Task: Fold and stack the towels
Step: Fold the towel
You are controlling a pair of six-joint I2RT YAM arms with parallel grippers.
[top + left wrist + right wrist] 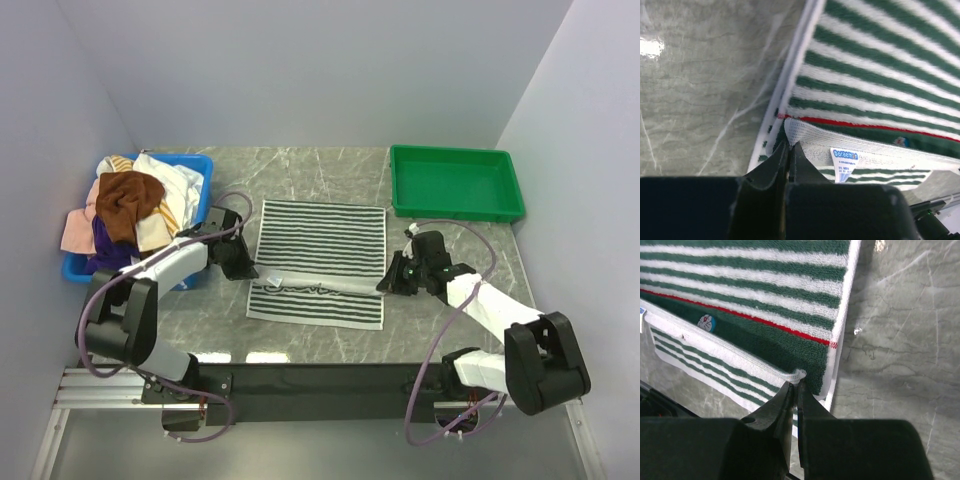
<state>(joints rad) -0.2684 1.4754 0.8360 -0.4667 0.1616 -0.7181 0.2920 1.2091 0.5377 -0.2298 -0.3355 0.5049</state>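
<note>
Pinching the near hem of the striped towel (320, 240), the left hand (789, 149) is pressed together on its left corner and the right hand (796, 389) on its right corner. The hem is drawn partway over the stripes, so I judge the first fold begun, not finished. Left of that towel, other towels (130, 205) lie heaped, unfolded, in a blue bin (203, 165). Nothing is stacked yet. The heap's count is hidden, and the label (845, 162) reads Doraemon.
</note>
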